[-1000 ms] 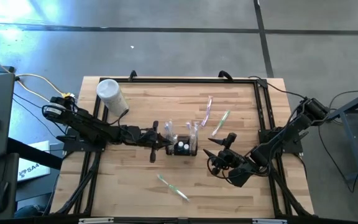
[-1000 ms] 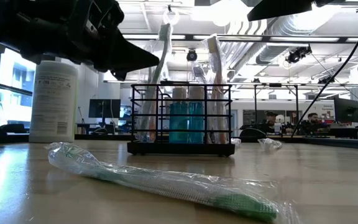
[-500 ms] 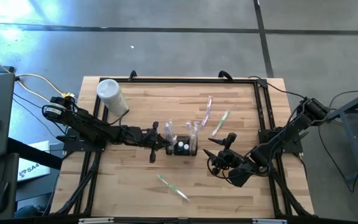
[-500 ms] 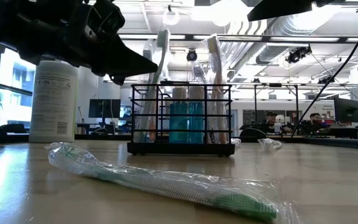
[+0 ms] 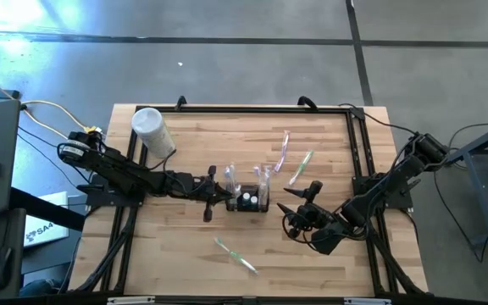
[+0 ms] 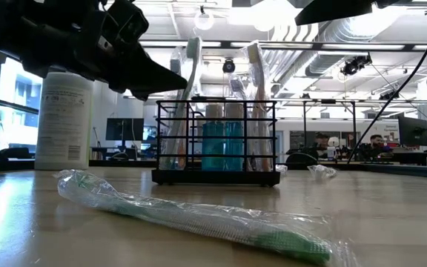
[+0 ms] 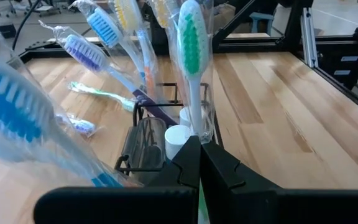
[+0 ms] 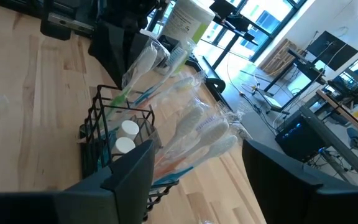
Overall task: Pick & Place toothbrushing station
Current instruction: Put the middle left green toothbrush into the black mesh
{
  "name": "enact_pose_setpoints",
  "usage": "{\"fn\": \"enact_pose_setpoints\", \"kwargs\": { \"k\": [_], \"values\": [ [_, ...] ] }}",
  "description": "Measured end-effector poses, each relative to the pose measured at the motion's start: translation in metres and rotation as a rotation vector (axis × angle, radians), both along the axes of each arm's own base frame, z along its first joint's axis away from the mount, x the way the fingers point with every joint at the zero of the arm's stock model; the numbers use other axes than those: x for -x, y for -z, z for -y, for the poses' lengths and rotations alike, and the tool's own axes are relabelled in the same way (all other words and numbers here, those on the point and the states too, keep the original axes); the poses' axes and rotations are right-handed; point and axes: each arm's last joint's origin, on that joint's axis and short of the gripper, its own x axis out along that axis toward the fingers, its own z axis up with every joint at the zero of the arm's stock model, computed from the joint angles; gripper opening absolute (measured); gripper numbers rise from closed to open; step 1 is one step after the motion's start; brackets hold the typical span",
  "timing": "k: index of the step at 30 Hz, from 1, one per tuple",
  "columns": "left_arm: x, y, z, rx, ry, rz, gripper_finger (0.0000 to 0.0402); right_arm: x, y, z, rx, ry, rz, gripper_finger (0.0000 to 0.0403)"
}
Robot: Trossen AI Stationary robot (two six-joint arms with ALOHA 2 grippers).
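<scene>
**Left tool pinched at the caddy, right tool spread and waiting**

From above, the toothbrushing station (image 5: 248,200) sits near the middle of the tabletop (image 5: 193,246), with the left tool (image 5: 224,194) right at its left end and the right tool (image 5: 299,203) a little way off its right end. A white cylindrical container (image 5: 152,131) stands toward the far left corner, two wrapped toothbrushes (image 5: 293,158) lie beyond the caddy, and a green wrapped toothbrush (image 5: 235,255) lies nearer the front edge.

The overhead view cannot show the grip. The left wrist view does: the left tool's fingers (image 7: 191,163) are pressed together around the handle of a wrapped green-headed toothbrush (image 7: 191,37) that stands upright in the caddy (image 7: 143,144), among other wrapped brushes. The right wrist view shows the right tool's fingers (image 8: 132,174) standing wide apart with nothing between them, and looks across at the caddy (image 8: 114,140) with two white caps inside. The low view adds two teal bottles (image 6: 222,146) inside the black wire frame and the caddy resting flat on the tabletop.

Compared with a second ago, the overhead layout is unchanged; in the low view the left tool has shifted slightly, while the caddy has stayed put.
</scene>
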Motion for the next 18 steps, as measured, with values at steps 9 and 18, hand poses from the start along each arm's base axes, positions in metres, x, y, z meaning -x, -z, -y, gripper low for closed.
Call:
{"fn": "enact_pose_setpoints", "kwargs": {
  "k": [9,18],
  "values": [
    [-0.0018,-0.0032,0.0004,0.031,-0.002,0.015,0.0065,0.0,0.0,0.0,0.0,0.0,0.0,0.0236],
    [-0.0018,-0.0031,0.0004,0.028,-0.002,0.014,0.0146,0.0,0.0,0.0,0.0,0.0,0.0,0.0236]
  ]
}}
